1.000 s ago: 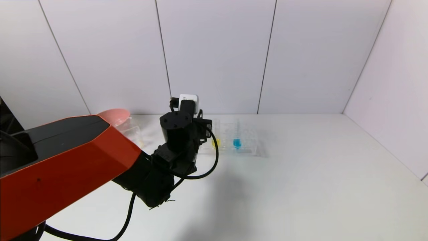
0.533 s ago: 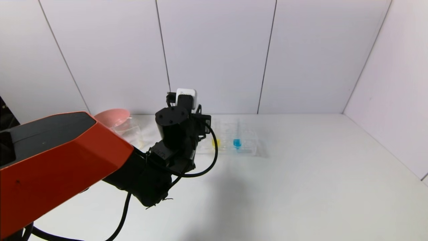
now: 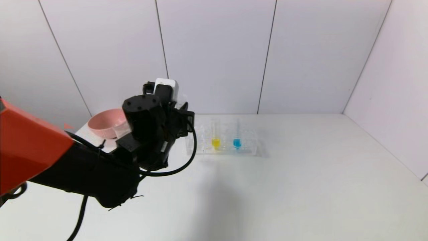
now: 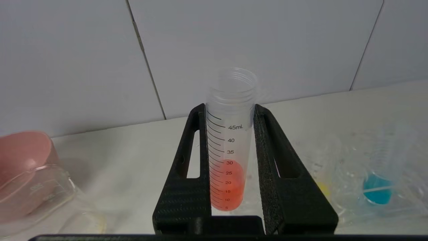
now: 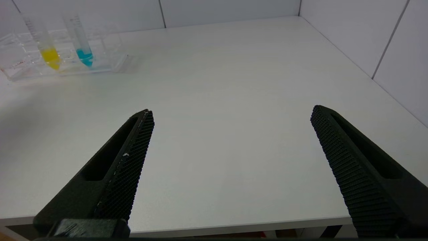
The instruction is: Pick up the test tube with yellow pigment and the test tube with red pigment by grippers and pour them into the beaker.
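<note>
The left gripper [image 4: 230, 110] has its two black, rough-textured fingers [image 4: 267, 144] pressed against opposite sides of the test tube with red pigment [image 4: 230, 144], clamping it near the top so the open threaded mouth stands clear above the fingertips and the rounded tip, with its small pool of red-orange liquid, hangs between them. The tube is held upright, which seems the sensible carry pose: nothing can spill until it is tipped. It is clear plastic, printed with graduation marks on the wall. In the head view this gripper [image 3: 174, 113] is raised above the table [image 3: 301, 174], between the tube rack [image 3: 230, 142] and the pink bowl [image 3: 105, 124]. The beaker [image 4: 36, 190], clear and straight-walled with faint printed marks, stands just in front of that smooth pink bowl, low and to one side of the held tube, so the pour likely calls for moving over its rim and then tilting. The test tube with yellow pigment [image 3: 215, 134] is upright in the clear many-holed rack, next to a tube with blue liquid [image 3: 237, 135]. The right gripper [image 5: 230, 140] hangs at the near table edge, its cross-hatched fingers spread wide with nothing between them.
</note>
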